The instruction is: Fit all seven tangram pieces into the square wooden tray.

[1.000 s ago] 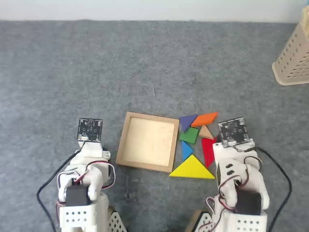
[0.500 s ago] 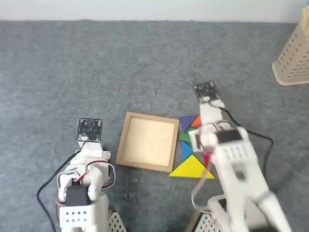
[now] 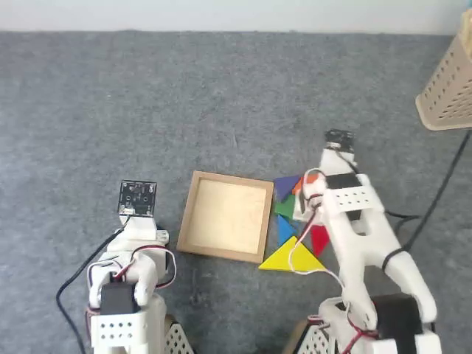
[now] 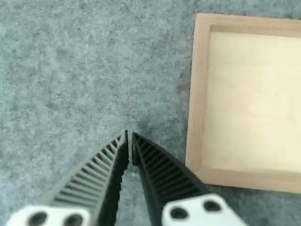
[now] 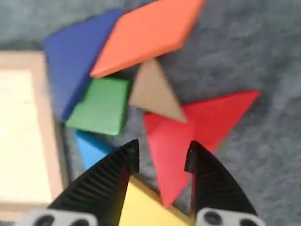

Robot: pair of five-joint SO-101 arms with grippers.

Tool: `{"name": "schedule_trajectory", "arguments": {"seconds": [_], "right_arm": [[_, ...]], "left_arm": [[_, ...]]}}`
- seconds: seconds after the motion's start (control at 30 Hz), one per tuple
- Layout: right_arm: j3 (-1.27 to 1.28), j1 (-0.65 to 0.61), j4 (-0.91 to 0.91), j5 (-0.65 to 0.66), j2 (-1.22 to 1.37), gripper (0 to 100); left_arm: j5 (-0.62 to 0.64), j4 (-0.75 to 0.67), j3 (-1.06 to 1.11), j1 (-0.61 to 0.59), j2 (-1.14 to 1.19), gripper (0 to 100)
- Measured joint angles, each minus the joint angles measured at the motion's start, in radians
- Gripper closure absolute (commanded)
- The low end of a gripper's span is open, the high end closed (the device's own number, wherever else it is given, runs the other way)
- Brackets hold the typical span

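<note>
Bare grey carpet (image 3: 221, 96) spreads across the far half and the left side, giving wide room to pass. The wooden tray (image 3: 186, 214) has a raised rim around its bare floor. Just right of it the purple triangle (image 5: 75, 61), orange parallelogram (image 5: 146, 30), green square (image 5: 99, 106), tan triangle (image 5: 153, 92), red triangle (image 5: 197, 122), blue triangle (image 5: 91, 143) and yellow triangle (image 3: 284, 258) lie packed, with hardly a gap between them. The right gripper (image 5: 162, 150) hangs parted over the red triangle, its arm (image 3: 346, 214) covering part of the cluster from above. The left gripper (image 4: 130, 136), fingers pressed together, sits just left of the tray. A slatted basket (image 3: 446, 81) stands far right, well apart.
</note>
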Motion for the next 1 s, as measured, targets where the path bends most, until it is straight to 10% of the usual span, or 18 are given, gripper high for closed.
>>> {"name": "schedule_trajectory", "arguments": {"seconds": [1.0], "right_arm": [[-0.155, -0.038, -0.048, -0.091, 0.232, 72.4]], "left_arm": [[0.0, 0.0, 0.0, -0.002, 0.0, 98]]}}
